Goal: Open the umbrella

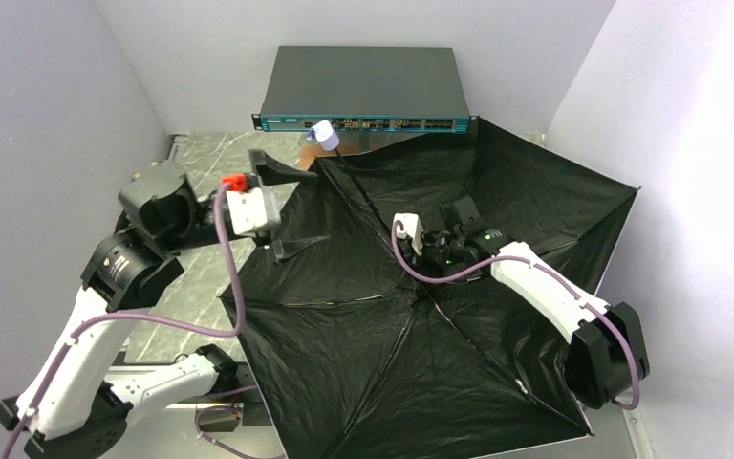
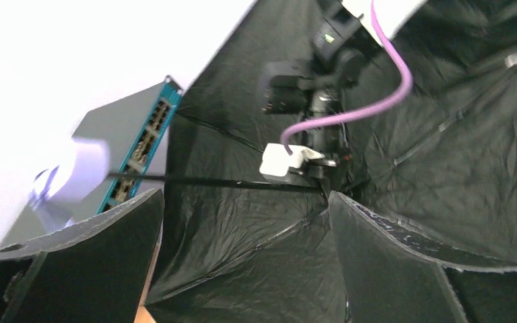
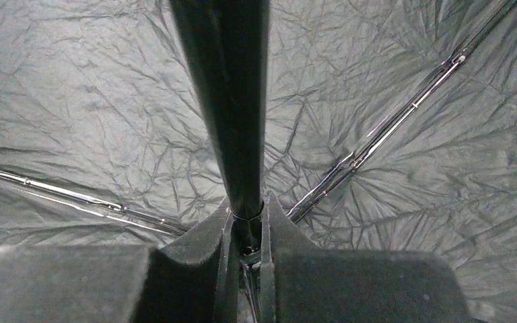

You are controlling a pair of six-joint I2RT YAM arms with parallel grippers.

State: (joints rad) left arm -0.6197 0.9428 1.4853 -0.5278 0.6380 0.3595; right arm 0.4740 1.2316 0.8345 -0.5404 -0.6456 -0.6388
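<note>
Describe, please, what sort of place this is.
Probably a robotics lab work cell: plain pale walls close in a marble-patterned table, and a rack-style network switch sits at the back.

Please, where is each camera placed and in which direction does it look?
Top external: high behind, looking down on the open umbrella; left arm and right arm show.
Left wrist: faces across the shaft toward the right gripper; open left gripper frames it.
Right wrist: faces the lining; right gripper grips the shaft.
Shared: all show the shaft.
</note>
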